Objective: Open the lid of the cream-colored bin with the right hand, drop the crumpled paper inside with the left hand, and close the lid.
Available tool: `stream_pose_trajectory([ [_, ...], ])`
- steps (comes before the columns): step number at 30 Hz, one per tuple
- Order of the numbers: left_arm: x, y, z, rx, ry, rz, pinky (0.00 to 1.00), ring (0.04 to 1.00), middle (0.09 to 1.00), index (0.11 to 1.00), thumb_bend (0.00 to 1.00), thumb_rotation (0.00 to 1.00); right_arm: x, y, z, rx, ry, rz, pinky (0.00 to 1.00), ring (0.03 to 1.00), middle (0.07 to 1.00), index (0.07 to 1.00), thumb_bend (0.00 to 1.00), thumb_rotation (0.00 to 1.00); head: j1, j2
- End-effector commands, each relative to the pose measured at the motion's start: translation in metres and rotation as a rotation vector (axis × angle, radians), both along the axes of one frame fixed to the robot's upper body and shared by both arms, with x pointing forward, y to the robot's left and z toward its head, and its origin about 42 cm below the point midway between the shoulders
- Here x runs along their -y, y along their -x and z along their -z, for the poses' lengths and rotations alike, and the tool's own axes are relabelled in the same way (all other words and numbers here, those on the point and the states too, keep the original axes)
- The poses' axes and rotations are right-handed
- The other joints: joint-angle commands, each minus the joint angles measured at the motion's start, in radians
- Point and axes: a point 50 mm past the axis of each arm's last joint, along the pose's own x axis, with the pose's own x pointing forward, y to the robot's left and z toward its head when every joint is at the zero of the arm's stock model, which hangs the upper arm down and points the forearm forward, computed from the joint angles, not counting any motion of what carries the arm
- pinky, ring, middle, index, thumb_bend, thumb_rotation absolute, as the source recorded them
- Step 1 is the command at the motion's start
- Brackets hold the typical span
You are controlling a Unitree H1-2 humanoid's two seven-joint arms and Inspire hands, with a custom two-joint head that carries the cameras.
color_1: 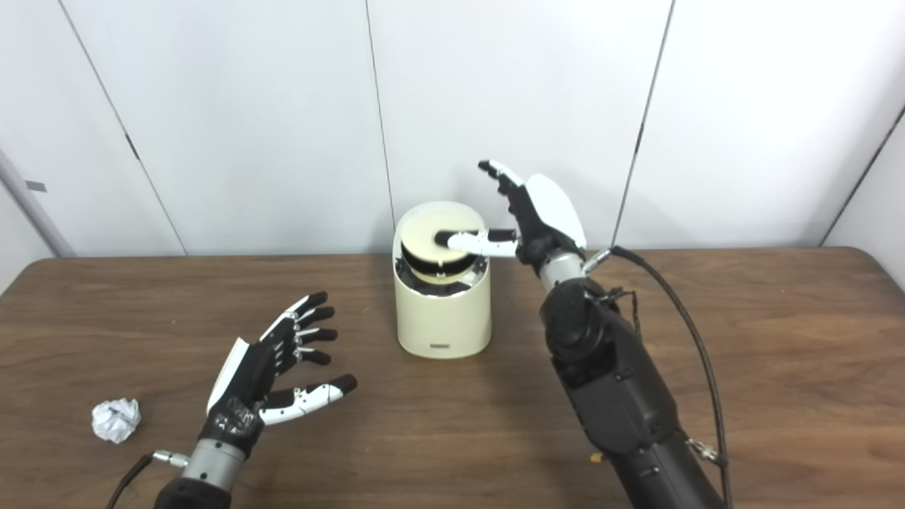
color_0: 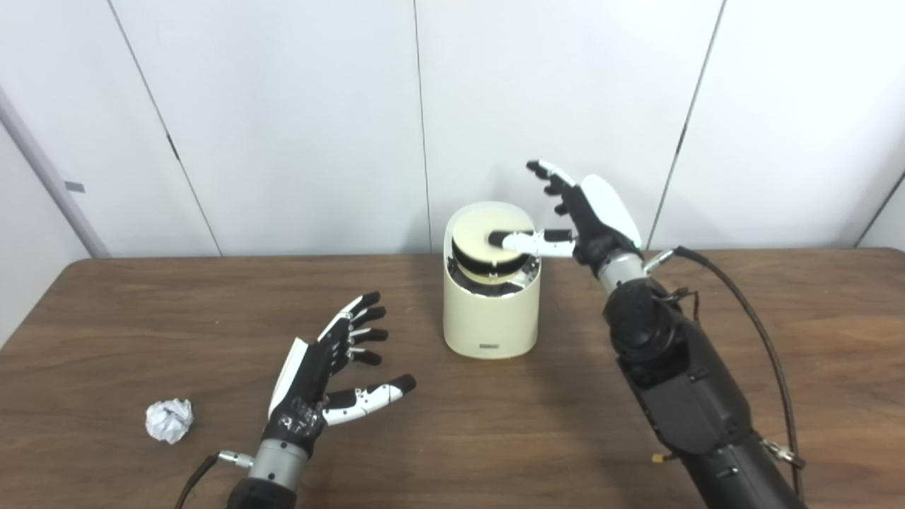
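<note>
Here both views agree: right hand [color_0: 590,212] splayed, thumb on lid [color_0: 491,249]; left hand [color_1: 272,371] splayed, empty.

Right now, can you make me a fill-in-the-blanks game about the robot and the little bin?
1. The crumpled paper lies on the table, on the ____ side of the left hand.
2. The right hand has its thumb on the bin's ____.
3. The left hand is open and holds ____.
4. The cream-colored bin stands between the two ____.

Missing words: left; lid; nothing; hands
</note>
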Motion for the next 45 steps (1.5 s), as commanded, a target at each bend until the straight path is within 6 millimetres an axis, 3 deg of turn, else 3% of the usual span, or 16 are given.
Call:
stream_pose_trajectory([
  [1, 0.002, -0.008, -0.017, 0.077, 0.001, 0.016, 0.64, 0.774, 0.867, 0.915, 0.76, 0.15, 0.005, 0.002, -0.033, 0.077, 0.015, 0.004, 0.73, 0.862, 0.904, 0.883, 0.66, 0.52, 0.0, 0.0],
  [7, 0.004, -0.009, -0.017, 0.071, 0.009, 0.024, 0.64, 0.774, 0.868, 0.916, 0.77, 0.15, 0.034, 0.019, -0.027, 0.097, -0.009, 0.014, 0.61, 0.795, 0.881, 0.873, 0.67, 0.54, -0.003, 0.001],
  [9, 0.005, -0.009, -0.017, 0.072, 0.012, 0.027, 0.66, 0.779, 0.868, 0.915, 0.77, 0.14, 0.045, 0.029, -0.018, 0.087, -0.032, 0.019, 0.61, 0.782, 0.864, 0.878, 0.69, 0.58, -0.003, 0.001],
  [18, 0.007, -0.01, -0.019, 0.077, 0.008, 0.032, 0.66, 0.783, 0.868, 0.914, 0.76, 0.13, 0.08, 0.071, 0.035, 0.007, -0.132, -0.029, 0.66, 0.809, 0.896, 0.914, 0.8, 0.58, -0.01, 0.011],
  [24, 0.007, -0.01, -0.021, 0.075, 0.007, 0.029, 0.66, 0.781, 0.865, 0.913, 0.76, 0.12, 0.087, 0.095, 0.058, -0.019, -0.19, -0.08, 0.69, 0.839, 0.926, 0.923, 0.83, 0.55, -0.009, 0.015],
  [29, 0.007, -0.009, -0.02, 0.074, 0.008, 0.031, 0.66, 0.782, 0.869, 0.915, 0.75, 0.12, 0.086, 0.109, 0.074, -0.042, -0.241, -0.111, 0.72, 0.851, 0.934, 0.925, 0.92, 0.52, -0.005, 0.019],
  [32, 0.007, -0.008, -0.019, 0.073, 0.004, 0.029, 0.66, 0.782, 0.87, 0.915, 0.75, 0.12, 0.083, 0.115, 0.079, -0.06, -0.259, -0.119, 0.7, 0.854, 0.942, 0.928, 0.91, 0.47, 0.001, 0.018],
  [38, 0.011, -0.006, -0.018, 0.074, 0.007, 0.03, 0.66, 0.782, 0.87, 0.915, 0.75, 0.13, 0.083, 0.119, 0.082, -0.075, -0.247, -0.123, 0.68, 0.866, 0.946, 0.937, 0.92, 0.43, 0.069, 0.011],
  [45, 0.022, -0.005, -0.018, 0.075, 0.007, 0.023, 0.64, 0.773, 0.865, 0.913, 0.76, 0.14, 0.09, 0.122, 0.08, -0.084, -0.248, -0.139, 0.69, 0.88, 0.956, 0.95, 0.91, 0.39, 0.232, 0.003],
])
